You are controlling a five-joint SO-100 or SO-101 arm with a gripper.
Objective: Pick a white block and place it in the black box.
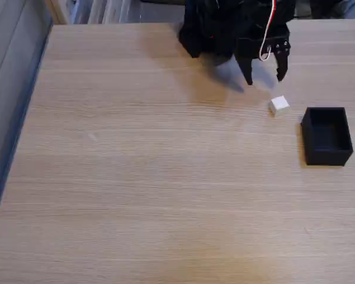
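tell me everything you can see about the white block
The white block is a tiny off-white cube with plain, unmarked faces; its material cannot be told from here. It sits on the wooden table, turned slightly askew to the table's edges, its top face brightest. In the fixed view it lies just left of and a little above the black box, apart from it. The open claw hangs just above it in the picture, not touching. Only the table touches the block.

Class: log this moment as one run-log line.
pincer: open, above table | white block: on table, ungrasped | black box: empty
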